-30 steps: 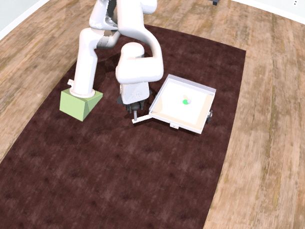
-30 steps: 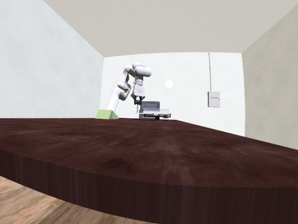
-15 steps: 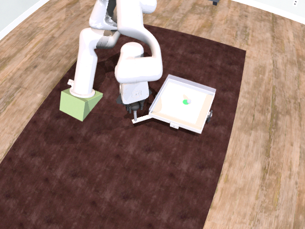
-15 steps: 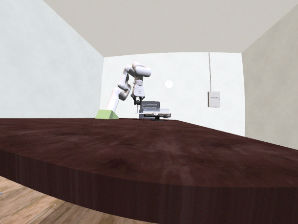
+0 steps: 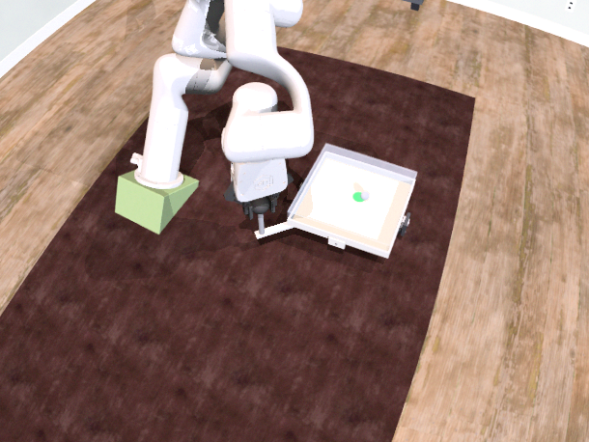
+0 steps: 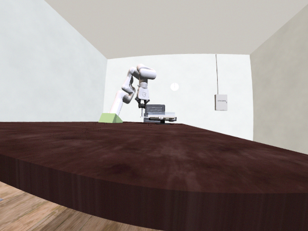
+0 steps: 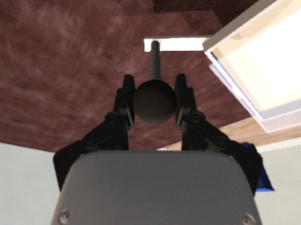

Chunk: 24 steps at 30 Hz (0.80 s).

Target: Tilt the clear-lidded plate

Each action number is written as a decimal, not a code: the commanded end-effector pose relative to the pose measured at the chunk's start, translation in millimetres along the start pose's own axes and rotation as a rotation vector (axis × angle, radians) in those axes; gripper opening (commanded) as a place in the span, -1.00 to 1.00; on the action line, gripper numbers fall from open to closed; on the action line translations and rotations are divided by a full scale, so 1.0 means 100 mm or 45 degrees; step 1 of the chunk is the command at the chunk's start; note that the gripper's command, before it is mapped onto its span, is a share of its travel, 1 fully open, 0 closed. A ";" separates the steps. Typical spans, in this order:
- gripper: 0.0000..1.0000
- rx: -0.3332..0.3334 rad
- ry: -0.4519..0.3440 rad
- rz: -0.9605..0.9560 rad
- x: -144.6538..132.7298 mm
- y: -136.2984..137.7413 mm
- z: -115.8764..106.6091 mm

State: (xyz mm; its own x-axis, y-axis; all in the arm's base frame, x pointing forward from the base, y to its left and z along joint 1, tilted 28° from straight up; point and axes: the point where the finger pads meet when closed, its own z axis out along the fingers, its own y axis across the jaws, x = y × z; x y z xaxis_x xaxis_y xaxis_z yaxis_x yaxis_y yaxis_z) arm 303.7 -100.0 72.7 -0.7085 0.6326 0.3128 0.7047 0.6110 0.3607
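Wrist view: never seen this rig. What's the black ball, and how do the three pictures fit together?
The machine is one white seven-joint arm bolted to a green block on a dark brown table.

Top view: looks down from above. Exterior view: low and far off, across the table. Wrist view: a camera on the arm's end, looking past the tool.

The black ball is a knob on a short upright stem, fixed to a white handle bar that sticks out from the plate. The tool is shut on that knob, one finger on each side; moving it tilts the plate.

The plate is a shallow white square tray. Inside, a small steel ball sits against the green spot, overlapping its edge.
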 end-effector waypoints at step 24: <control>-1.00 0.001 -0.001 0.000 -0.02 0.01 -0.02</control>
State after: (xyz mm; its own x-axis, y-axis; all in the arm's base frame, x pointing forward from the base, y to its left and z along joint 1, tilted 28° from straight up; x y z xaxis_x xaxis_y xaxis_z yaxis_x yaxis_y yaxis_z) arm 303.7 -100.0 73.7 -0.7085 0.6331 0.3117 0.7047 0.6113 0.3601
